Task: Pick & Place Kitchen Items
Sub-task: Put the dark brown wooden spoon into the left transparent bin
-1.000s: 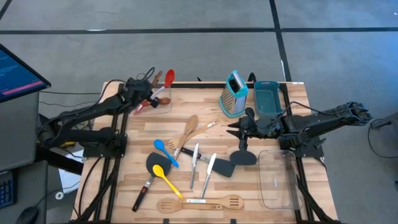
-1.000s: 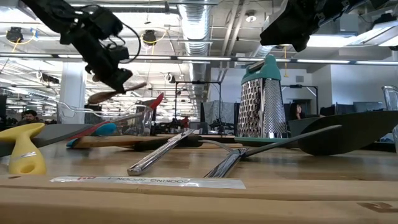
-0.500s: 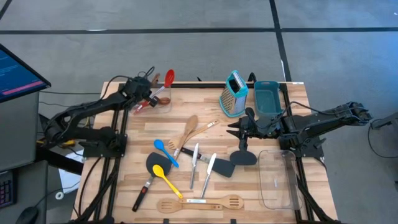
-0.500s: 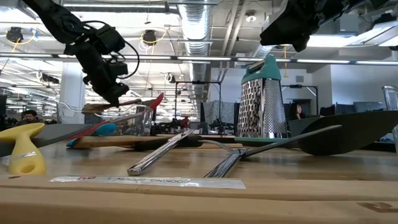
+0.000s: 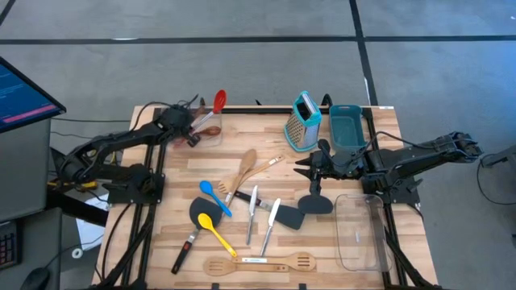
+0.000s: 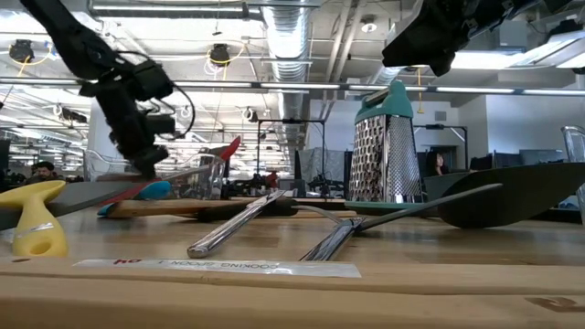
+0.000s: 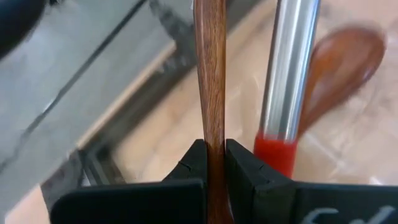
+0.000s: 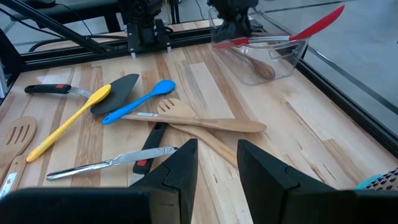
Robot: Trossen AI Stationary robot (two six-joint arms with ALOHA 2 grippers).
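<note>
My left gripper (image 5: 187, 129) is at the table's far left, shut on a dark wooden spoon (image 7: 210, 74) at the clear container (image 5: 208, 129). A red spoon (image 5: 218, 101) leans in that container with its head over the rim, and a second brown spoon (image 7: 348, 59) lies inside. My right gripper (image 5: 305, 167) hangs open at mid right, above the table and next to a black spatula (image 5: 310, 204), with nothing between its fingers (image 8: 180, 168). Blue (image 5: 214, 196) and yellow (image 5: 216, 229) spoons, wooden utensils and metal cutlery lie flat mid-table. My left gripper pinches the wooden spoon's thin handle (image 7: 210, 134) between its two fingers. It comes slanting down from the table's left side. The handle runs on past the fingertips beside the red spoon's metal shaft (image 7: 289, 68). Whether the spoon rests on the container, I cannot tell.
A teal box grater (image 5: 303, 121) and a teal bin (image 5: 347, 127) stand at the far right. A long clear container (image 5: 359, 229) lies at the near right. A slotted wooden spatula (image 5: 258, 263) lies along the near edge.
My left gripper has sunk toward the clear container and shifted a little toward the table's left edge, tipping further down. The wooden spoon has come down with it, from above the container's rim to about its level. My right arm has kept still.
</note>
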